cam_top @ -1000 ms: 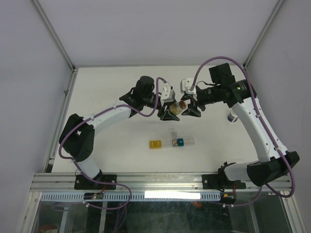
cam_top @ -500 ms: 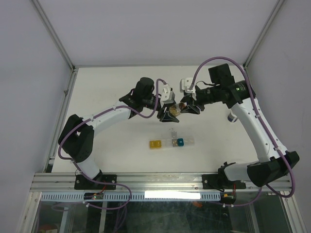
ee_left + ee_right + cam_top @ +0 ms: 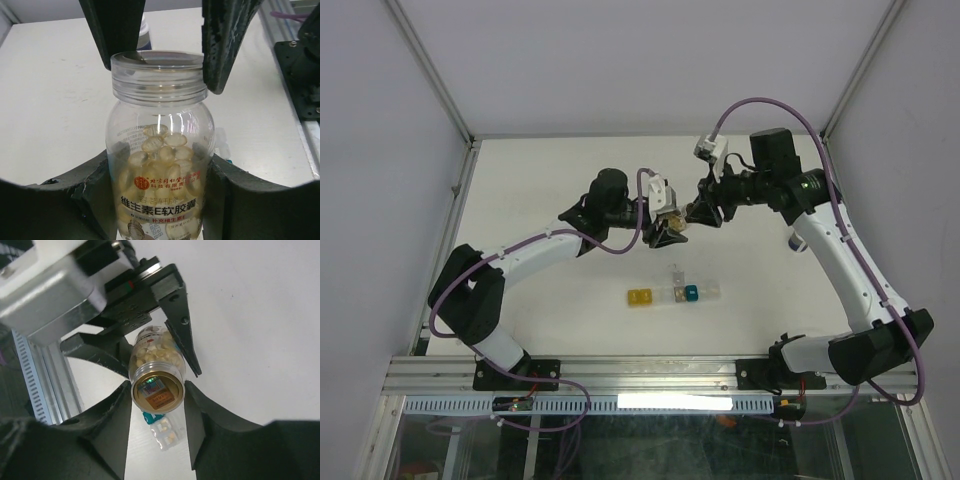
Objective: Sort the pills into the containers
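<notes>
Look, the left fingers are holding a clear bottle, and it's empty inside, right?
Not quite: it isn't empty. The left fingers do hold the clear bottle, but it has a heap of pale yellow capsules inside, as the left wrist view shows.

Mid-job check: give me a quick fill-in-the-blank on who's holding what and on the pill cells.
1. The left gripper is clamped around the body of a clear pill ____.
2. The right gripper has a finger on either side of the bottle, at its threaded ____.
3. In the top view, the leftmost of the containers is coloured ____.
Missing words: bottle; neck; yellow.
</notes>
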Action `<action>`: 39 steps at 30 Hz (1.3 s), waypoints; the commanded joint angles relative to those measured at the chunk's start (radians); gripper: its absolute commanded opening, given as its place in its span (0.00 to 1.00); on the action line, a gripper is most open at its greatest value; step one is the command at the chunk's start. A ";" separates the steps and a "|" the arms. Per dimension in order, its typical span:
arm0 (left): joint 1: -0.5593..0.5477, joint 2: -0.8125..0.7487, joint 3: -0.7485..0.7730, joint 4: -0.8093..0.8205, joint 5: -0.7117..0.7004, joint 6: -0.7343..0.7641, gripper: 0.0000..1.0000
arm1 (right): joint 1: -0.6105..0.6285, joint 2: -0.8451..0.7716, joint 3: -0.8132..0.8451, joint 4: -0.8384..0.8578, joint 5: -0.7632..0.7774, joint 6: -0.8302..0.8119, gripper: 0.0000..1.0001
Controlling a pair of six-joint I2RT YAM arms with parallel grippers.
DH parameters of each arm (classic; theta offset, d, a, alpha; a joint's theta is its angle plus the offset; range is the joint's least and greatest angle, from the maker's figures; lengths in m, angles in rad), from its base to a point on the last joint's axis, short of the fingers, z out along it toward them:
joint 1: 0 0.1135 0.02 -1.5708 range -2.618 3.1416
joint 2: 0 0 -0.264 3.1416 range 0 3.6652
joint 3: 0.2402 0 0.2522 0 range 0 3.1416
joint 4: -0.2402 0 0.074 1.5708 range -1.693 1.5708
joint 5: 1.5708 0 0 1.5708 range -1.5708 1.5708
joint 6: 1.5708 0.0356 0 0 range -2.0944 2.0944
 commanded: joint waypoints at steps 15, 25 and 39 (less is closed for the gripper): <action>-0.014 -0.018 0.072 0.022 -0.058 0.013 0.00 | -0.181 -0.042 0.117 0.034 -0.144 0.251 0.87; -0.012 -0.042 0.085 -0.024 0.179 0.004 0.00 | -0.211 -0.127 0.072 -0.372 -0.427 -0.850 0.99; -0.012 -0.019 0.126 -0.108 0.248 0.006 0.00 | -0.072 0.006 0.123 -0.379 -0.325 -0.976 0.79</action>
